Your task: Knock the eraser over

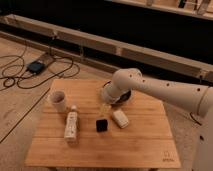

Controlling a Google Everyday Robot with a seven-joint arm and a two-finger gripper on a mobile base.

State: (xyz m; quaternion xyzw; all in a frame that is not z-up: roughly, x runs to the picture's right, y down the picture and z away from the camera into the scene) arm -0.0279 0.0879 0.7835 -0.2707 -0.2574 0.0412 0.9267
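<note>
The eraser [102, 124] is a small black block standing near the middle of the wooden table [100, 150]. My gripper [104, 109] hangs from the white arm [150, 87] that reaches in from the right. It sits well above and behind the eraser. It does not touch the eraser.
A cream-white flat block [120, 119] lies just right of the eraser. A white bottle [71, 126] lies to its left. A white cup [58, 100] stands at the back left. A dark bowl [117, 95] sits behind the gripper, partly hidden by the arm. Cables lie on the floor at left.
</note>
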